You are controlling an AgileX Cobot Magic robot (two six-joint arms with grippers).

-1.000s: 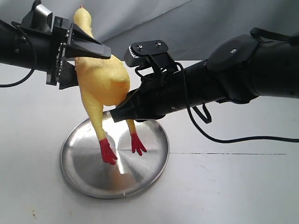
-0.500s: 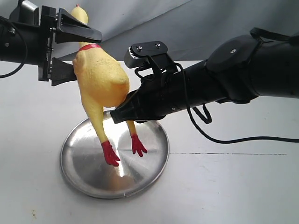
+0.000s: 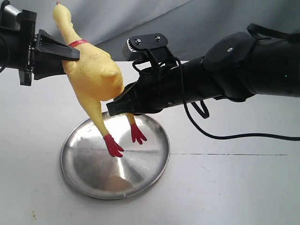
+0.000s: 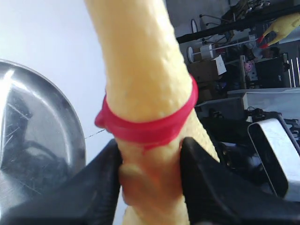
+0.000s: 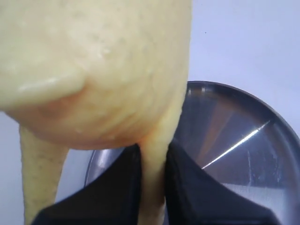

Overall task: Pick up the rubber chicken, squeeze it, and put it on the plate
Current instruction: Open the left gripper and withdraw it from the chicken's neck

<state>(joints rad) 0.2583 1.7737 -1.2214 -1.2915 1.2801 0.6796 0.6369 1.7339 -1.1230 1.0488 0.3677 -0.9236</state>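
Note:
The rubber chicken hangs tilted above the plate, head up to the left, red feet dangling just over the steel. My left gripper is shut on its upper body right by the red collar; the fingers dent the rubber. From the right, my right gripper is shut on the top of one leg, directly under the plump body. In the left wrist view the neck rises out of frame. The head is just below the exterior view's top edge.
The plate lies on a white tabletop with a grey cloth backdrop behind. A black cable trails from the right arm across the table. Both arms reach in from the sides.
My left gripper has pulled to the left, and it has closed on the upper body by the collar. The chicken has tilted head-left. The right gripper has shifted slightly left and up with the leg.

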